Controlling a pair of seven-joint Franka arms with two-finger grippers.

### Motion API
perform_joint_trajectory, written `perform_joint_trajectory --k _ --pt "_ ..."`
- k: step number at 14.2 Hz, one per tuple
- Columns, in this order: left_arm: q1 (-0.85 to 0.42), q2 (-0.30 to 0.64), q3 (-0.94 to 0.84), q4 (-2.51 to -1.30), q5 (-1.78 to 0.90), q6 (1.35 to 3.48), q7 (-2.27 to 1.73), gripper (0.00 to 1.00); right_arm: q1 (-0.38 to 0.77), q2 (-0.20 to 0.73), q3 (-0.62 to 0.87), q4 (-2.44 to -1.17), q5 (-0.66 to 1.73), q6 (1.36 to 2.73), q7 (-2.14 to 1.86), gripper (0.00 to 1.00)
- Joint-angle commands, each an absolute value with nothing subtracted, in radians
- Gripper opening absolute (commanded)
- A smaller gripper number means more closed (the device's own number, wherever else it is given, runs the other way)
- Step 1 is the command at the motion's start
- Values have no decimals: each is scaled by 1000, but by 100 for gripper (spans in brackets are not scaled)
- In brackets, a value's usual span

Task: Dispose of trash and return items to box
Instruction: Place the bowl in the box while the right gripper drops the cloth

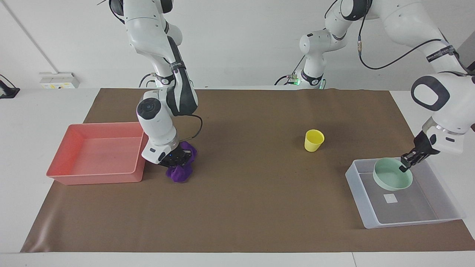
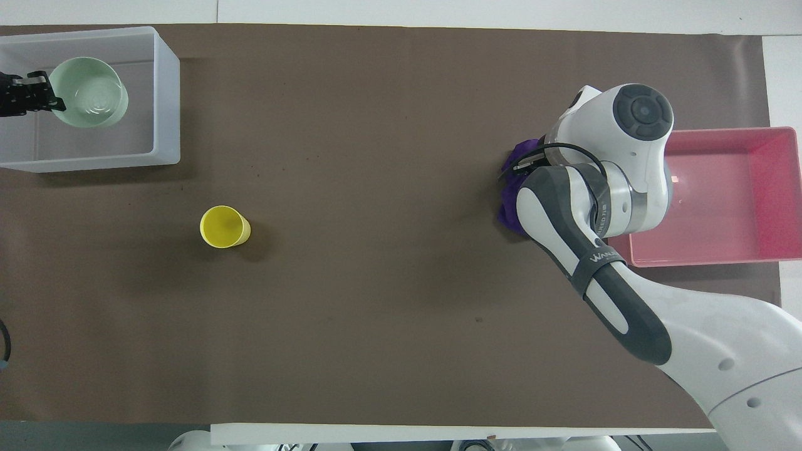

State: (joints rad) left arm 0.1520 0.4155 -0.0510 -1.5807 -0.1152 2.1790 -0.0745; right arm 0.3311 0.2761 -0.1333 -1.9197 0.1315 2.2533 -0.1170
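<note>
My left claw (image 1: 405,165) pinches the rim of the one mint-green bowl (image 1: 392,179), holding it over the single grey-white box (image 1: 441,218) at the left arm's end of the worktop (image 1: 252,200). My right claw (image 1: 174,160) is down on the one purple cloth (image 1: 180,173) just beside the single pink bin (image 1: 59,178); I cannot tell its finger state. One yellow cup (image 1: 314,140) stands alone, nearer the robots than the box.

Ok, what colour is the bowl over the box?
Mint green bowl, clearest in the overhead view.

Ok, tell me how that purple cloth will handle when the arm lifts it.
The purple cloth lies bunched in soft folds under the right gripper, so it will probably sag and dangle. It looks light. Drooping ends might catch the pink bin rim beside it.
</note>
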Motion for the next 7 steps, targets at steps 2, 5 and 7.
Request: perform_joint_trajectory --k 2,5,7 --pt "149 541 -49 -1514 -123 2223 -89 0 279 157 -137 -1827 135 2019 -115 0" --pt "149 542 -51 -1519 -101 2252 -90 99 217 109 -138 -1721 124 1844 -123 0" --pt "141 528 -51 -1513 -101 2243 -115 100 170 69 -137 -1663 75 1743 -141 0"
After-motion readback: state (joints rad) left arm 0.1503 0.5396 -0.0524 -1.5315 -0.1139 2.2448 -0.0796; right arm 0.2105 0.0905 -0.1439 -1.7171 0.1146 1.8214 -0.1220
